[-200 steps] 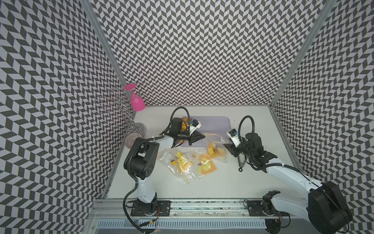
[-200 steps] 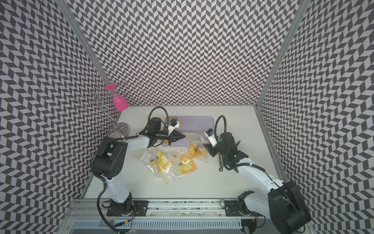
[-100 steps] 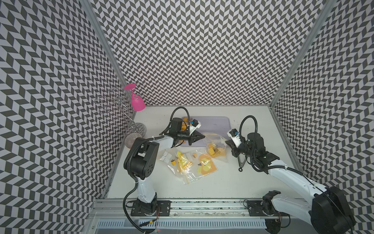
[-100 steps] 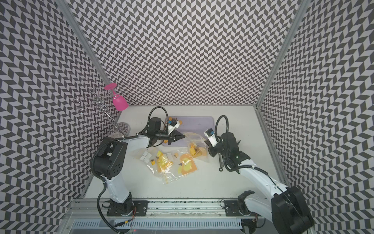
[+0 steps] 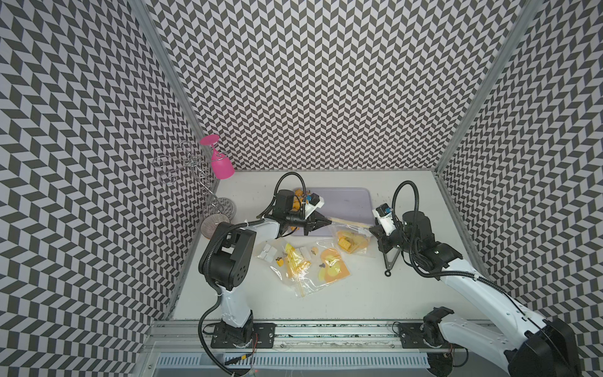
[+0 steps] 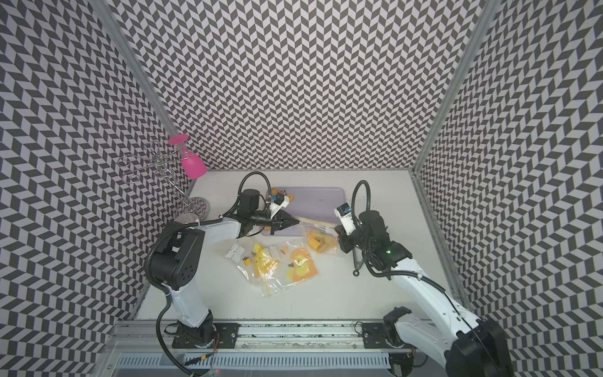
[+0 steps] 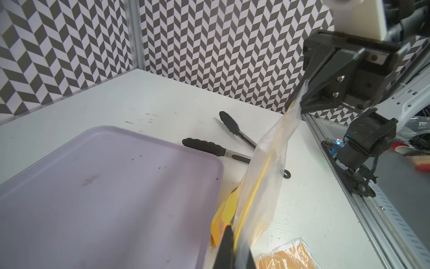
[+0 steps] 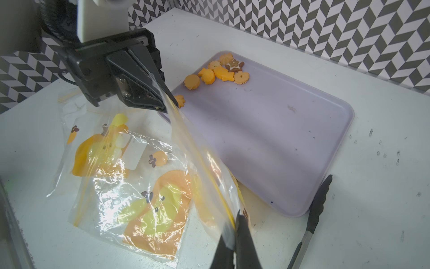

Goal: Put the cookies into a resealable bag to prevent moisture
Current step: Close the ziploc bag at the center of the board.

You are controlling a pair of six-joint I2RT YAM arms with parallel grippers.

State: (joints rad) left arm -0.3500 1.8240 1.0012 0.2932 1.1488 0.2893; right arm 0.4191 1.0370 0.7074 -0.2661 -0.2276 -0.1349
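- Flat lilac plastic tray (image 8: 290,144): work beside it.
- Clear resealable plastic bag (image 8: 202,158): hold its zip edge taut, not overstretched.
- Left gripper (image 5: 326,223), right gripper (image 8: 235,230): each is clamped on that edge.
- Small orange-yellow toy cookies (image 8: 217,73): most lie in a tray corner, some inside the bag.

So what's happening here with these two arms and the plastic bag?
The two arms are bagging toy cookies. The left hand and right hand each pinch one end of a clear zip bag's top, holding it stretched between them by the tray's edge. Some cookies look to be inside it already; a cluster lies in a tray corner. Tongs and spare bags lie on the table.
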